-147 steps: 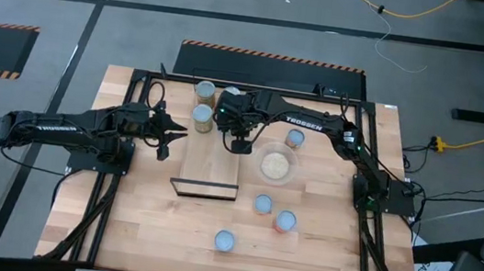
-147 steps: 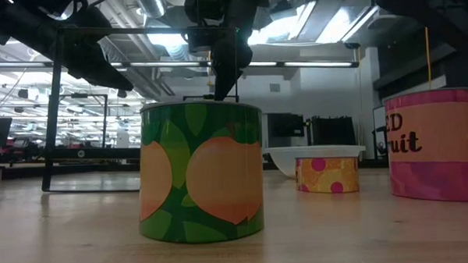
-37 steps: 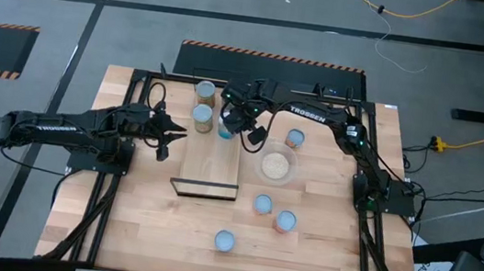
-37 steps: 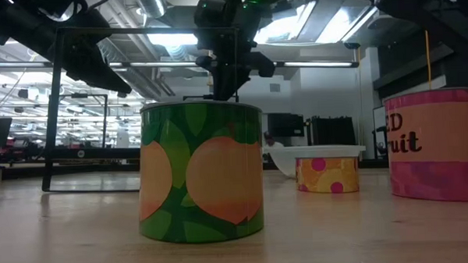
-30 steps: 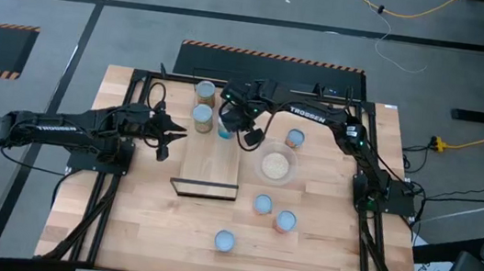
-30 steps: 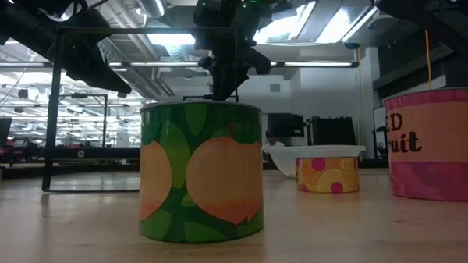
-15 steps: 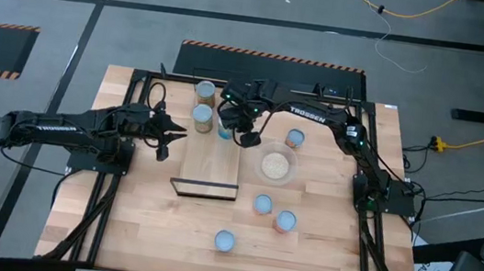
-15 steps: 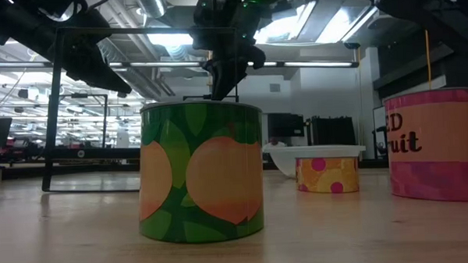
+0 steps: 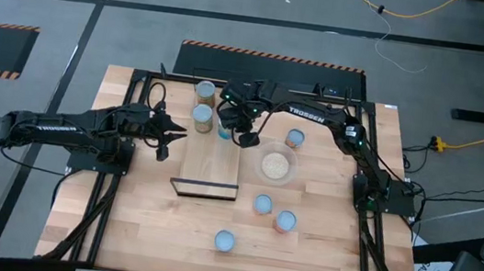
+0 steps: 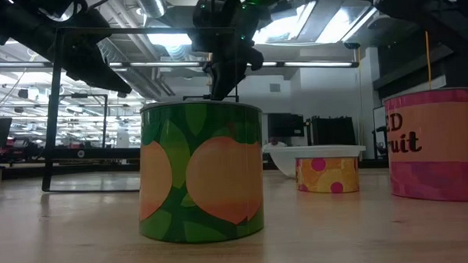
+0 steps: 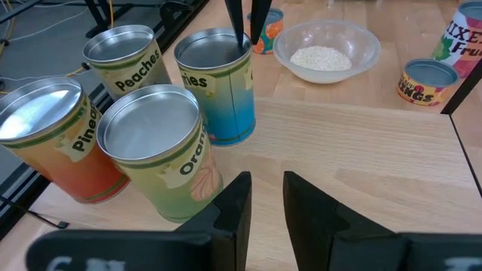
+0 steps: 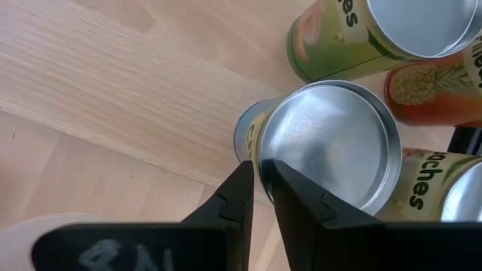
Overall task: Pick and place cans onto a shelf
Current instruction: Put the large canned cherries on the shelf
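Narrowly parted, the right tool (image 12: 257,178) pinches the rim of the blue-labelled can (image 12: 324,143) on the shelf (image 9: 212,160).

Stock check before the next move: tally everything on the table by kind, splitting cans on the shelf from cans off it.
Cans on the shelf: 4
Cans on the bare tabletop: 4
Bowl: 1
Total: 9
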You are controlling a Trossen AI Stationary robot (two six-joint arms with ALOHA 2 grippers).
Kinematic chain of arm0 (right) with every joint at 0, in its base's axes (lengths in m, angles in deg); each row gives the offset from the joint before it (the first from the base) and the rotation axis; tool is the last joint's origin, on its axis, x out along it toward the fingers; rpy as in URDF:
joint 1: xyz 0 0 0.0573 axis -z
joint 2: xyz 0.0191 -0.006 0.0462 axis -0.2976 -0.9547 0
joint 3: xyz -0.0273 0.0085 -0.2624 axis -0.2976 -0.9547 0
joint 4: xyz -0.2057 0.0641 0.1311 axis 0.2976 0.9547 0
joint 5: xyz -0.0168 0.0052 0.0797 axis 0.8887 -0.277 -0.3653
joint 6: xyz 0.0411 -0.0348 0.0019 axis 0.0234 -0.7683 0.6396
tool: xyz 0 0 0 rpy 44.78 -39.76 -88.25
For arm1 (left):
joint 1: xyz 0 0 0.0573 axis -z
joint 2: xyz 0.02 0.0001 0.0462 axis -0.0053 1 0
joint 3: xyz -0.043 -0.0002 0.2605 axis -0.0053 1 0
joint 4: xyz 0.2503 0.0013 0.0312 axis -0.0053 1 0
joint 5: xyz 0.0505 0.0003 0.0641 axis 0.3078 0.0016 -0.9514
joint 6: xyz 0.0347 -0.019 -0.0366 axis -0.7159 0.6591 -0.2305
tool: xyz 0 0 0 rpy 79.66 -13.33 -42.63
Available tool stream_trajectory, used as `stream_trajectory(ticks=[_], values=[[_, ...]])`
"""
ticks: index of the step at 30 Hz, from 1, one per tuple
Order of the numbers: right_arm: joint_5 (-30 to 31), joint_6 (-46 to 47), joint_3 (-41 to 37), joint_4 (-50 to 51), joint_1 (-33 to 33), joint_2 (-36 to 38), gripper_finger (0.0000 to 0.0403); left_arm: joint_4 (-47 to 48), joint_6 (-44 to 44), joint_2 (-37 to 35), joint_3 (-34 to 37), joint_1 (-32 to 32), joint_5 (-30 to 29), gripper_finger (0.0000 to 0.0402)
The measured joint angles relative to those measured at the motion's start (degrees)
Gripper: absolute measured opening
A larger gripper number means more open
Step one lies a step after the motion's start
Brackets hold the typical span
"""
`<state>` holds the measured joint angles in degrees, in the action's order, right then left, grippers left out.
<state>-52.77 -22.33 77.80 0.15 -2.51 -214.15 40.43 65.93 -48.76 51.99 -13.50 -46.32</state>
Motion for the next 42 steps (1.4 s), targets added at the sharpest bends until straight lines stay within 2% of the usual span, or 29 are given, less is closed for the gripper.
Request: stream_trajectory(ticks=[7, 18, 42], values=[[0.0, 0.3, 0.2, -2.5, -0.1, -0.7, 0.0055, 0.0, 0.0, 0.0, 0.0, 0.0, 0.0, 0.0071], [0.0, 15.0, 0.4, -2.7, -0.1, -0.7, 0.0055, 0.0, 0.0, 0.0, 0.0, 0.0, 0.0, 0.0071], [0.6, 13.5, 0.4, -4.5, -0.2, -0.7, 0.0056, 0.0, 0.0, 0.0, 0.0, 0.0, 0.0, 0.0071]])
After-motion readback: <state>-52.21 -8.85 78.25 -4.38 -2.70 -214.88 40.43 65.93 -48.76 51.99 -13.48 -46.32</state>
